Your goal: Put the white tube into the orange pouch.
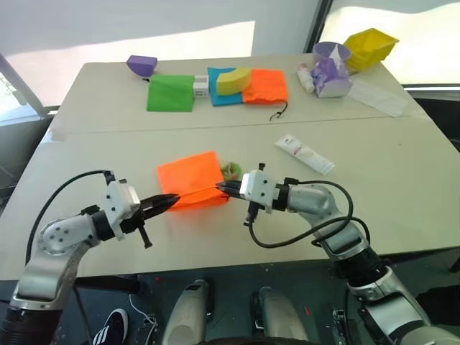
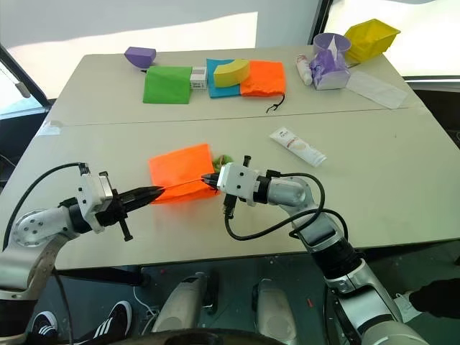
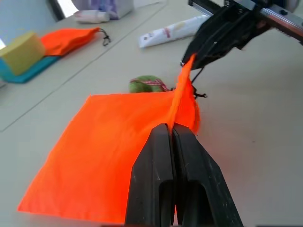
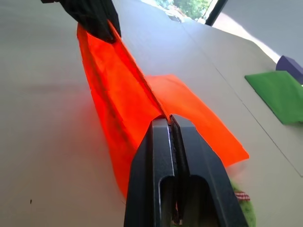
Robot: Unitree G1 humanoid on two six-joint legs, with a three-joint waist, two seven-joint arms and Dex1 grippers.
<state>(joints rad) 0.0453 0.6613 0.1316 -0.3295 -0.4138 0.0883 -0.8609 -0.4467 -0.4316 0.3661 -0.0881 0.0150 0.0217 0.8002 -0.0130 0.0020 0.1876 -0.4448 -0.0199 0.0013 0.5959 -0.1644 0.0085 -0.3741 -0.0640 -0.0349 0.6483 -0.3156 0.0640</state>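
The orange pouch (image 1: 190,176) lies mid-table, with its near edge lifted and stretched taut between my two grippers. My left gripper (image 1: 172,200) is shut on the left end of that edge, and in its wrist view the orange fabric is pinched between its fingers (image 3: 182,142). At the right end my right gripper (image 1: 220,188) is shut on the same edge. The fuzzy green ring (image 1: 231,169) sits just behind the pouch's right corner. The white tube (image 1: 305,154) lies flat on the table to the right and a little farther back, apart from both grippers.
Along the table's (image 1: 108,215) far side lie a green pouch (image 1: 170,93), a blue piece under a yellow block (image 1: 233,80), a flat orange pouch (image 1: 266,86), a purple block (image 1: 141,65), a small bottle (image 1: 305,76), a purple cup (image 1: 330,54) and a yellow bin (image 1: 370,47).
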